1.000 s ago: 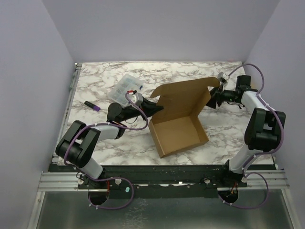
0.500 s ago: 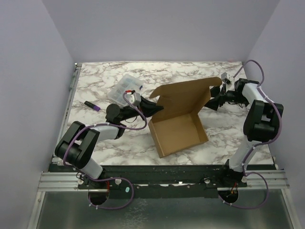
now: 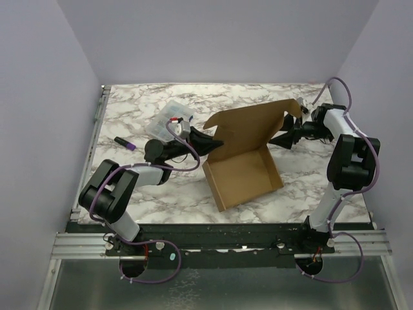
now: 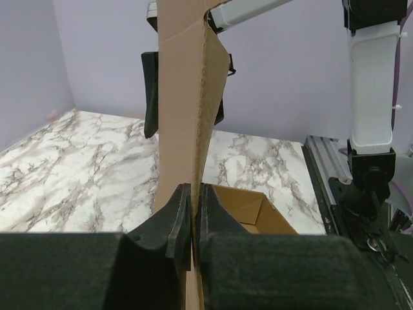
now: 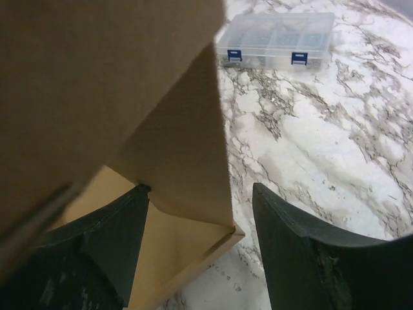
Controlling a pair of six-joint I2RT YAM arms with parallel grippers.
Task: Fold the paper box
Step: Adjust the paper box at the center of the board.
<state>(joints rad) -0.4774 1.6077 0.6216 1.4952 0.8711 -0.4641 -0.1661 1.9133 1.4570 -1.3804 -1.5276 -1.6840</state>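
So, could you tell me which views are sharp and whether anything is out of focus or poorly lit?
Top external view: sharp, evenly lit, soft shadows beside the paper box. Left wrist view: the left gripper is a dark, underexposed mass, yet the cardboard edge it pinches is crisp. Right wrist view: the nearest cardboard is blurred by closeness; the clear case farther off is sharper.

Matt brown cardboard, fibrous along the cut edge: paper box (image 4: 184, 116) between the left fingers (image 4: 179, 219), matt black, probably plastic. Beyond the right fingers (image 5: 303, 258), smooth marble-print table (image 5: 335, 142), glossy clear plastic case (image 5: 276, 40).
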